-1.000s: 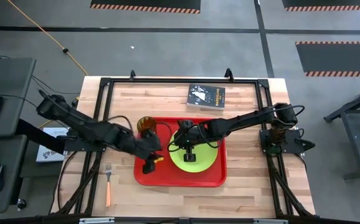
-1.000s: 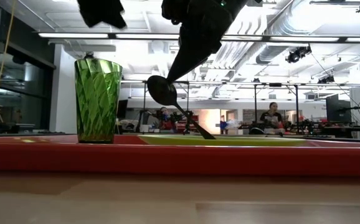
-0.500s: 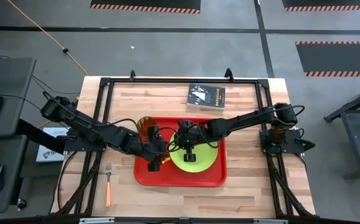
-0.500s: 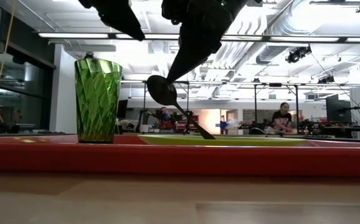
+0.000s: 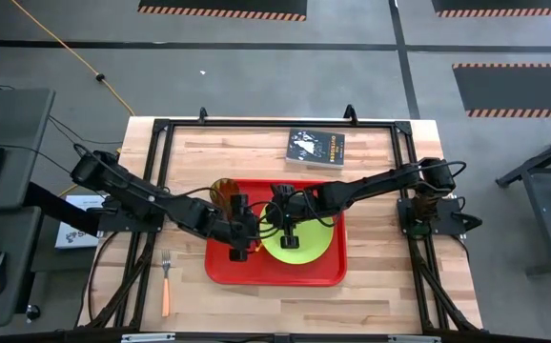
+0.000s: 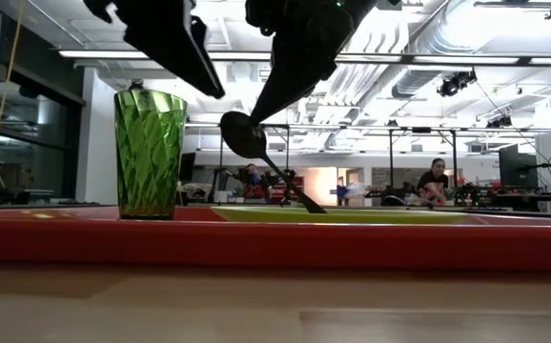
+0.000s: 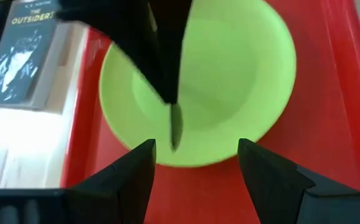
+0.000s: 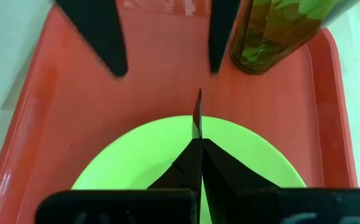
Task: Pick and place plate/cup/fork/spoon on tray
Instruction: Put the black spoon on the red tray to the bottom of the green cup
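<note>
Progress: the round flat lime-green plastic plate (image 5: 295,240) and the translucent green-to-amber faceted tumbler cup (image 5: 222,191) are sitting inside the large red rectangular plastic tray (image 5: 323,273); the spoon is being held still above it; the fork is waiting outside it, so I judge the task a little over half done
Spoon: the slim spoon with shiny metal bowl and dark thin handle (image 6: 261,160) is hanging tilted over the plate in the tray, bowl uppermost, handle tip seeming to touch the plate in the low view
Right jaws: the right gripper (image 5: 284,225) is poised above the plate in the tray, pinched narrowly on the spoon
Left jaws: the left gripper (image 5: 238,229) is hovering over the tray's bare red floor between cup and plate, spread wide and holding nothing
Fork: the small fork with silver tines and slim orange handle (image 5: 165,285) is lying flat on the table, well apart from the tray on the left arm's side; it is the one piece left to fetch
Tray material: glossy moulded plastic, rounded corners, raised rim
Plate shape: shallow disc with a slightly dished centre, matte sheen
Cup texture: diamond-cut facets, upright, in the tray's far corner on the left arm's side
Table: pale butcher-block wood table (image 5: 371,162) in a black frame
Other: a dark paperback book (image 5: 315,149) is lying beyond the tray's far edge
</note>
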`<state>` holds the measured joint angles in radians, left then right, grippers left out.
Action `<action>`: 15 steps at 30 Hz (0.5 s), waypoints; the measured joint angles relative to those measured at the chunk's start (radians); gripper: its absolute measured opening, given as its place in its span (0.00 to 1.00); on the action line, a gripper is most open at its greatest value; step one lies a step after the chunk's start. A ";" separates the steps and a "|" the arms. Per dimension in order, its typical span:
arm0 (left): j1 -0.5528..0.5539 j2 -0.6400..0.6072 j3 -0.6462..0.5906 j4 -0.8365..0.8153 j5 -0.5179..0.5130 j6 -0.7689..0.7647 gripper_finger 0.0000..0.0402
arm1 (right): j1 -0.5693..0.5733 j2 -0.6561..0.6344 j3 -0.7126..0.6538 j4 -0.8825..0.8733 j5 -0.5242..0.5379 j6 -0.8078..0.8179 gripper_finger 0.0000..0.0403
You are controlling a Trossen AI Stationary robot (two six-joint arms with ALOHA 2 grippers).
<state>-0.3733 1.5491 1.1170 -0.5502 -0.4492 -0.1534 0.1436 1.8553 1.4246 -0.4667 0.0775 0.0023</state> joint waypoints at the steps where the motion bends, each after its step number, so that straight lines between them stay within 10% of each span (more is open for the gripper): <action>1: 0.000 0.011 0.001 0.008 0.000 -0.002 0.54 | 0.000 0.000 0.000 0.000 0.000 0.000 0.00; 15: 0.002 0.109 0.001 0.051 -0.056 -0.019 0.54 | 0.000 0.000 0.000 0.010 -0.005 -0.001 0.00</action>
<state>-0.3717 1.6582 1.1179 -0.4990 -0.5049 -0.1726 0.1436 1.8553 1.4246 -0.4564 0.0728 0.0016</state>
